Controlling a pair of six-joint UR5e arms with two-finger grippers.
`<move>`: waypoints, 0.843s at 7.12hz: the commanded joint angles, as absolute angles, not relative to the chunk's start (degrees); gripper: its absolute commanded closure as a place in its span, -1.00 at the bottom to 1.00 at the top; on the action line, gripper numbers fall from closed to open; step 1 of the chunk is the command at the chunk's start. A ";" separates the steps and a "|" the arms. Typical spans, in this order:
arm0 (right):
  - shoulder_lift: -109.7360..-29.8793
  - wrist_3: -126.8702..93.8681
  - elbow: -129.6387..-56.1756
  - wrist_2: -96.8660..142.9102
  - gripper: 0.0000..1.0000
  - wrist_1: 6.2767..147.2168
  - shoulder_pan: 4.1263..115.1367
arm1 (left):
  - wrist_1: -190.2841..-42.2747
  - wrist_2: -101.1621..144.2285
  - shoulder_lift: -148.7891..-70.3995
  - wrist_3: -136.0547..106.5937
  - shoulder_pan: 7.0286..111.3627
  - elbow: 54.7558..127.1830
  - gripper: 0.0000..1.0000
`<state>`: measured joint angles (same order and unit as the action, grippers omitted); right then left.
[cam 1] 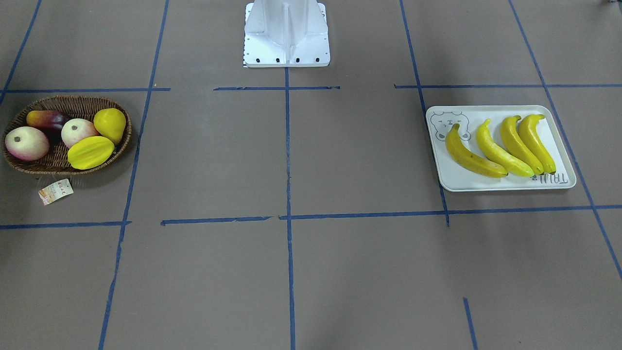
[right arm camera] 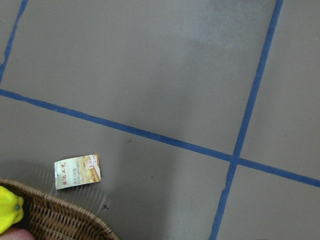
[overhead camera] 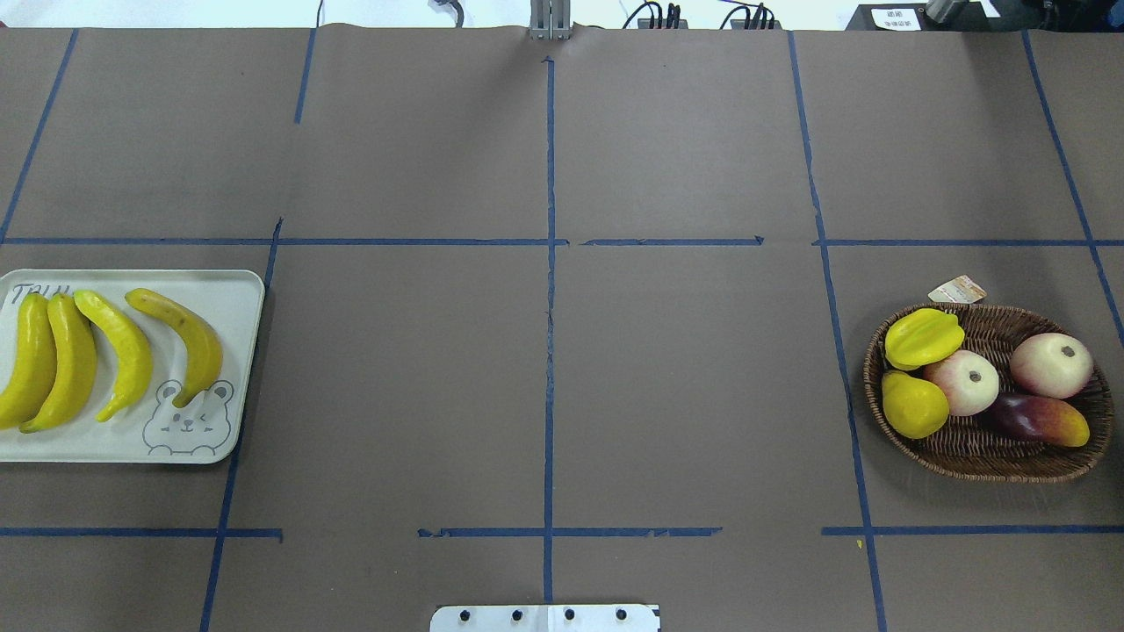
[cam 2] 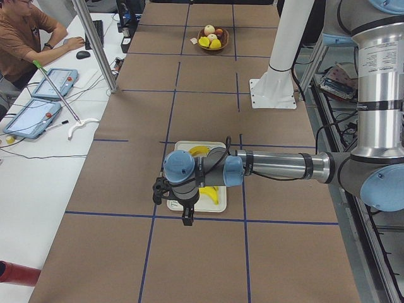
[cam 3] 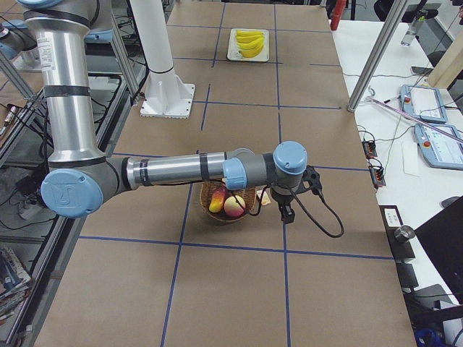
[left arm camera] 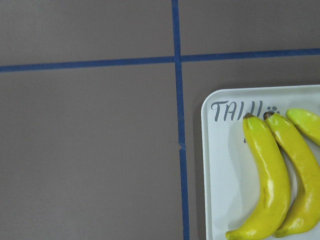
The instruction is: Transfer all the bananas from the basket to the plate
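Several yellow bananas lie side by side on the pale plate with the bear print; they also show in the overhead view on the plate. The wicker basket holds no banana. Neither gripper shows in the overhead or front views. The near arm's left gripper hangs over the plate's outer edge. The near arm's right gripper hangs just beyond the basket. I cannot tell whether either gripper is open or shut. The left wrist view shows the plate corner with bananas.
The basket holds a starfruit, a yellow pear, two apples and a mango. Its paper tag lies on the table. The robot's white base stands at mid table edge.
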<state>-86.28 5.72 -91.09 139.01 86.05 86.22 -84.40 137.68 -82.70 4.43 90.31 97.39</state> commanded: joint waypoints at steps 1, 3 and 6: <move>-87.53 5.45 -89.03 139.22 -1.00 86.13 86.75 | -84.46 138.25 -82.53 4.48 90.96 96.59 -1.00; -88.68 5.63 -88.33 139.57 -1.00 86.13 89.72 | -84.46 138.25 -82.97 4.48 90.97 96.33 -1.00; -92.43 5.36 -88.50 140.01 -1.00 86.05 92.81 | -84.46 138.25 -82.62 4.48 91.05 96.50 -0.99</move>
